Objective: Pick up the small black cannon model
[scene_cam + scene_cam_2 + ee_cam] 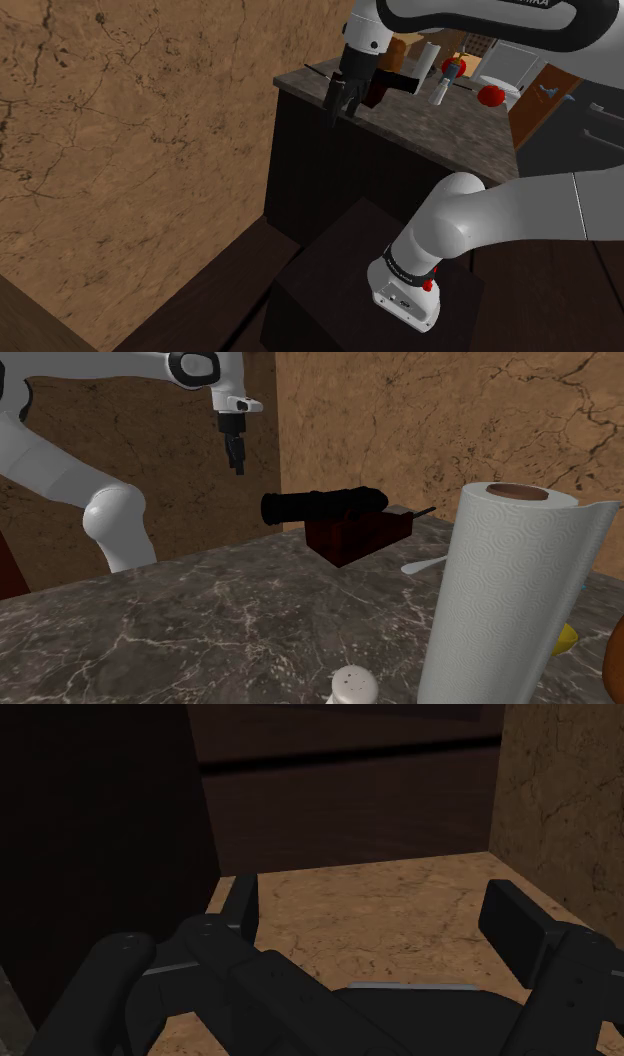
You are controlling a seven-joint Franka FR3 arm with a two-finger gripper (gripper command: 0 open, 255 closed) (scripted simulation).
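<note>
Shoulder view looks down past the stand onto the counter. Second exterior view, low and near, shares that counter.

Around black two-finger gripper: open air.
Near: bare grey marbled countertop, free.
Second exterior view's right: white paper-towel roll blocks.

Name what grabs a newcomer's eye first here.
The black cannon model on its dark red carriage, mid marbled countertop in the second exterior view. A big paper towel roll looms at that view's right foreground. The open black gripper hangs up-left of the muzzle, touching nothing.
</note>
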